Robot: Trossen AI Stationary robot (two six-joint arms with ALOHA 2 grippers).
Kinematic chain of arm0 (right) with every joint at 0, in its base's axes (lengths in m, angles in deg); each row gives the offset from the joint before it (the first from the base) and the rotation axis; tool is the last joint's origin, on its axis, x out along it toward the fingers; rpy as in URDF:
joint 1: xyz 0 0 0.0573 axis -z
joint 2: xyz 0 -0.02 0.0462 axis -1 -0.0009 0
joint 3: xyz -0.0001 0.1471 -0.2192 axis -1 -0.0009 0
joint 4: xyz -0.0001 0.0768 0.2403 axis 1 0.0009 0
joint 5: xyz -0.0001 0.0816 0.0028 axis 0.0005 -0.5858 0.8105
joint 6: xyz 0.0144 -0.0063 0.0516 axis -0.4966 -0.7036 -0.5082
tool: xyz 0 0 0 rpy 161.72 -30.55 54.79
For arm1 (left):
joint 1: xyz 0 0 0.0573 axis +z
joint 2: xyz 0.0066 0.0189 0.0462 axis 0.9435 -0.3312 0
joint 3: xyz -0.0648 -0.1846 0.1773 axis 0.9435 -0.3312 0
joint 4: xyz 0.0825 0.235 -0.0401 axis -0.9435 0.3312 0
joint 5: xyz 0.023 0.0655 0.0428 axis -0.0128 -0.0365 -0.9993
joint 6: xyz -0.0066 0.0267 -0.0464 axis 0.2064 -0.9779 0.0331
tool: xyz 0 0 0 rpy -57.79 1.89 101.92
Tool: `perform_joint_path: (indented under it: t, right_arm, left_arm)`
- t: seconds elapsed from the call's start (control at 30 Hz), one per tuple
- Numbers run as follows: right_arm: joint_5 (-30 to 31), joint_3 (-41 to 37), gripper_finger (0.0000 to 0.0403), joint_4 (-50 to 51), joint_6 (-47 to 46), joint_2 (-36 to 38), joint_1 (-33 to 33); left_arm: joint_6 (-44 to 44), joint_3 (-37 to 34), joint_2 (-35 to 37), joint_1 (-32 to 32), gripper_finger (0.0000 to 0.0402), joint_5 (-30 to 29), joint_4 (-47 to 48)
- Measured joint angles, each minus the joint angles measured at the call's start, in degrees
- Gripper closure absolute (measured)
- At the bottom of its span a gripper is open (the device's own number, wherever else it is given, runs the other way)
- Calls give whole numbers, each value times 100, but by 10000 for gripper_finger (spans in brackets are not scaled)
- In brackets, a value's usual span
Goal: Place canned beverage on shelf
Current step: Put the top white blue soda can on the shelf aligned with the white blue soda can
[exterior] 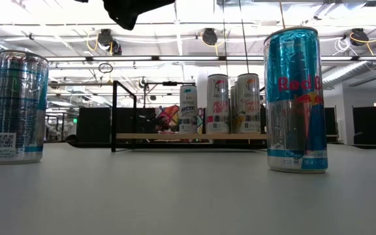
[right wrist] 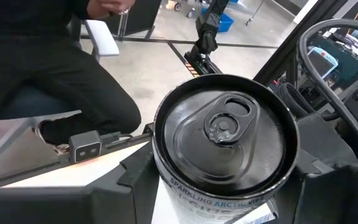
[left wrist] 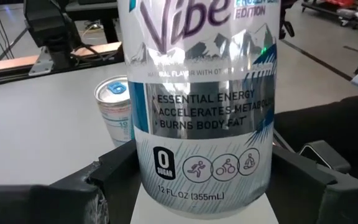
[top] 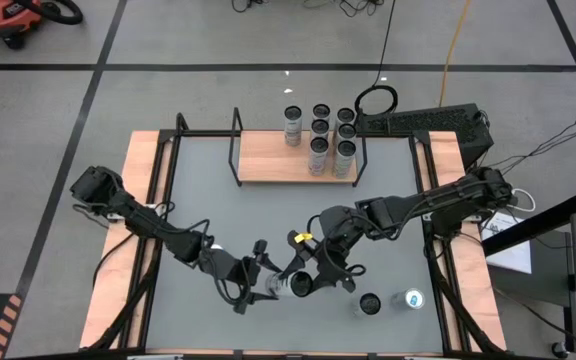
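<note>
A silver canned beverage (top: pixel 288 287) with a black lid hangs above the table's near middle, between both grippers. My left gripper (top: pixel 268 288) comes from the left and is shut on its lower part (left wrist: pixel 201 155). My right gripper (top: pixel 313 278) comes from the right and is shut on its lid end (right wrist: pixel 225 130). The shelf (top: pixel 278 158), a light-wood board in a black rod frame, stands at the far edge with several cans (top: pixel 320 138) upright on its right half. In the low view only a dark piece of an arm (exterior: pixel 136 10) shows, at the top. My left gripper pinches the can's lower body (left wrist: pixel 145 174), just above its base, between its two fingers (left wrist: pixel 114 171), which come about level from the table's left. The can is lifted clear of the table. My right gripper pinches the can's upper wall (right wrist: pixel 166 180), just under the lid rim, between its two fingers (right wrist: pixel 135 171). They come from the table's right, slanting slightly down. The lid (right wrist: pixel 225 124) faces back toward the wrist.
Two loose cans stand upright near the table's front right: a dark-topped one (top: pixel 369 303) and a blue-topped one (top: pixel 412 298). In the low view a blue can (exterior: pixel 297 98) stands at the right and a second can (exterior: pixel 18 108) at the left. A person sits beyond the table (right wrist: pixel 61 68).
</note>
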Motion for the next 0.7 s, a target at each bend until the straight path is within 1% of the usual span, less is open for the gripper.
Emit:
perform_joint_path:
  t: [0.23,0.4,0.63,0.7]
  right_arm:
    - [-2,7,216,14,11,7,0]
    - [-4,11,216,-57,16,7,0]
    - [17,9,216,-27,5,7,0]
    - [30,7,216,-4,-2,3,2]
  left_arm:
    - [24,-2,0,1,112,20,-122]
    - [182,-4,0,0,112,88,-524]
    - [251,0,4,4,113,56,-323]
    - [281,2,4,4,119,55,-280]
